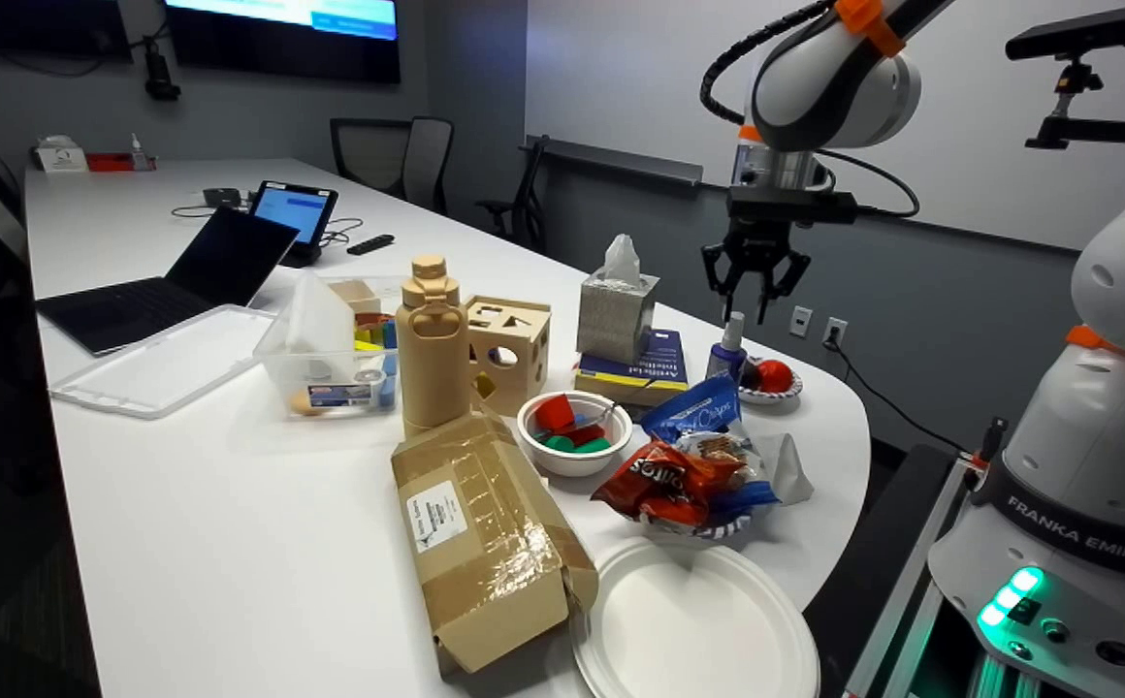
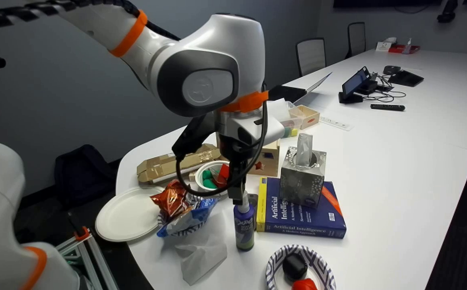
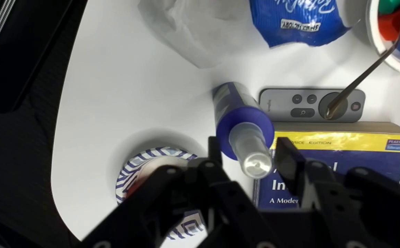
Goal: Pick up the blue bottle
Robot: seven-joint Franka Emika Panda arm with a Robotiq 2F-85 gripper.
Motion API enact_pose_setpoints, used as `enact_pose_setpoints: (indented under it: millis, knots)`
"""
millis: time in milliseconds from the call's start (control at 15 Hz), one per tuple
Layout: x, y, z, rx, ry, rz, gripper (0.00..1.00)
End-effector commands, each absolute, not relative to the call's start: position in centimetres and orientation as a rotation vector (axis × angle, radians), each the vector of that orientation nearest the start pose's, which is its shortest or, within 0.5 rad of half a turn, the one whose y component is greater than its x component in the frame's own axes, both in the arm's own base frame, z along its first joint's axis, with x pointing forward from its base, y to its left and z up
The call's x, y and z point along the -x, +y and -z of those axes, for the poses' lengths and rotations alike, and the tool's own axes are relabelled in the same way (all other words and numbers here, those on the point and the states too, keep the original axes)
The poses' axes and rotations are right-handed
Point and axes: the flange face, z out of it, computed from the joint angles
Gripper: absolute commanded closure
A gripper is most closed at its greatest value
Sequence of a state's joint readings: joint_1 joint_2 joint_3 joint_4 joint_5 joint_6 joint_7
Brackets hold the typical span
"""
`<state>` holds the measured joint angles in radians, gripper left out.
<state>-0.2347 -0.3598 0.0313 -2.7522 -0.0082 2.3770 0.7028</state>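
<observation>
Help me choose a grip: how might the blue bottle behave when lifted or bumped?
The blue bottle would probably tip if bumped, standing tall on a narrow base. Knocked over, it could roll, given its round body. Its smooth, narrow cap may slip if gripped there.

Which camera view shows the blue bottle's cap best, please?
The wrist view: the cap of the blue bottle looks large and unobstructed there. Both exterior views show it smaller, from the side, and in an exterior view the end effector hides part of it.
</observation>
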Motion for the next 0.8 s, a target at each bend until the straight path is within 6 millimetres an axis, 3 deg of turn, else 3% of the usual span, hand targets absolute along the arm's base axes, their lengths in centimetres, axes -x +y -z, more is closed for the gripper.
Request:
enact_pose_setpoints:
  millis: [0,133,200,733]
  knots:
    - [-36.87,-7.91,-32.37,2.838,1.413,0.003,0.86]
    - [-36.91,-7.88,-32.35,2.837,1.418,0.003,0.98]
    - [-36.94,-7.88,-32.32,2.837,1.42,0.002,0.94]
    - [-37.41,-7.86,-33.31,2.85,1.413,-0.007,0.94]
